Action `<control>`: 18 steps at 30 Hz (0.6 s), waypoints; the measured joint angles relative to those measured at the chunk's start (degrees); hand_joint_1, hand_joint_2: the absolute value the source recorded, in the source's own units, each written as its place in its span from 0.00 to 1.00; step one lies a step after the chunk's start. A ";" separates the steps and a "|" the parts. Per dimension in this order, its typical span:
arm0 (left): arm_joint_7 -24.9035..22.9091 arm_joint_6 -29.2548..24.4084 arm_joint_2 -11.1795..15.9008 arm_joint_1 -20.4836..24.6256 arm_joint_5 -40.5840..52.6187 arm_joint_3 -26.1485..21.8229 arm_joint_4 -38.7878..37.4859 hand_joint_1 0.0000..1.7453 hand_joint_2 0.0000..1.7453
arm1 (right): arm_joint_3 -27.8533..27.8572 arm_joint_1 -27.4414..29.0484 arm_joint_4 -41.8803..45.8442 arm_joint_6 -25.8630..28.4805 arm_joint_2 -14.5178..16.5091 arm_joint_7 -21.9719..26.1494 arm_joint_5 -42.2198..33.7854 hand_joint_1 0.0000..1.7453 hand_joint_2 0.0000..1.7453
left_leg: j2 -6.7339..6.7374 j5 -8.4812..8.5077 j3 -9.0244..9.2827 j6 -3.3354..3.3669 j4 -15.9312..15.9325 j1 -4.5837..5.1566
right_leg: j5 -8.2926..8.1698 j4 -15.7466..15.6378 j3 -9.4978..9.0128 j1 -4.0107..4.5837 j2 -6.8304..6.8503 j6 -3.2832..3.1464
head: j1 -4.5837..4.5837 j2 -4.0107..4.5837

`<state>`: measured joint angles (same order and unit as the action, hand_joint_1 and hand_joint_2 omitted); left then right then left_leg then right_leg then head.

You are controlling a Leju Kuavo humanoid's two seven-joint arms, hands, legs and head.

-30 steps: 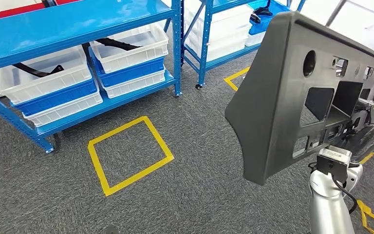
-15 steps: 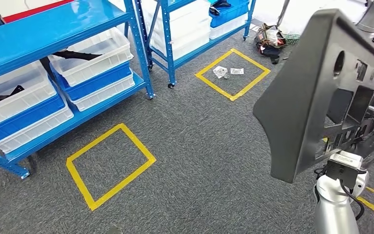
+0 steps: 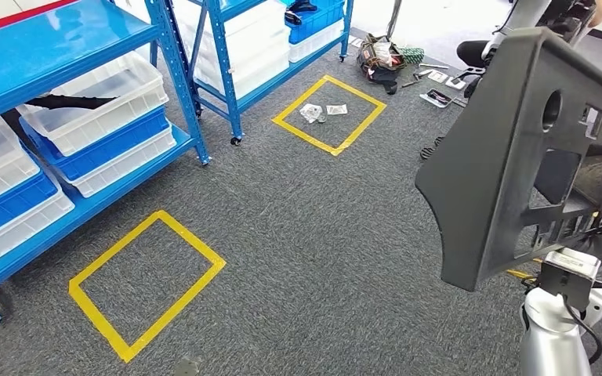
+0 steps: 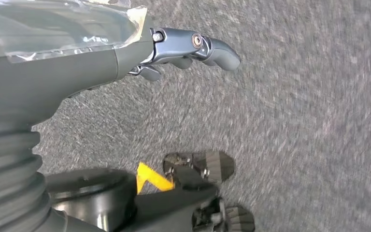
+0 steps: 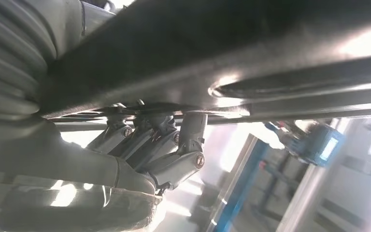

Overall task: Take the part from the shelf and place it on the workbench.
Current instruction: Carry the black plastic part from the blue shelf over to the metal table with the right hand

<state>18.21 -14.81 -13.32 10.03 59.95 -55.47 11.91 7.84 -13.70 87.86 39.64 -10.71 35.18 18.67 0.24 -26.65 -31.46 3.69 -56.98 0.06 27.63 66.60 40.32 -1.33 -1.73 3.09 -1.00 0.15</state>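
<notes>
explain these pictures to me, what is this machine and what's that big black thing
This is a two-legged robot with two silver arms and hands. The wide picture comes from its head, looking down at a grey carpet floor. The other two come from cameras at its wrists. The big black plastic part is what it carries: its right hand hooks its fingers under the part's edge. The left hand hangs over the carpet, holding nothing. On the floor are yellow tape squares, blue shelves with white bins, and scattered tools.

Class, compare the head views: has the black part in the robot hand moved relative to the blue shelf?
Yes. The black part now sits farther from the blue shelf; since the whole floor shifted too, the robot turned, carrying it along.
</notes>
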 joint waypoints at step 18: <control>0.23 0.01 -0.08 -0.25 -0.23 0.09 0.00 0.00 1.00 | -0.03 -1.09 -2.71 -1.10 -0.09 0.49 -1.03 0.89 1.00 | -0.34 -9.10 -7.72 -2.71 -17.60 -0.17 | -3.19 -9.37 -6.01 -0.42 -0.39 -1.55 | 0.16 0.00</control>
<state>18.44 -14.80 -13.40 9.78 59.72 -55.38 11.91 7.80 -14.78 85.15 38.54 -10.80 35.67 17.64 -0.10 -35.75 -39.17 0.98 -74.57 -0.11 24.44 57.23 34.31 -1.75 -2.12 1.54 -0.84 0.15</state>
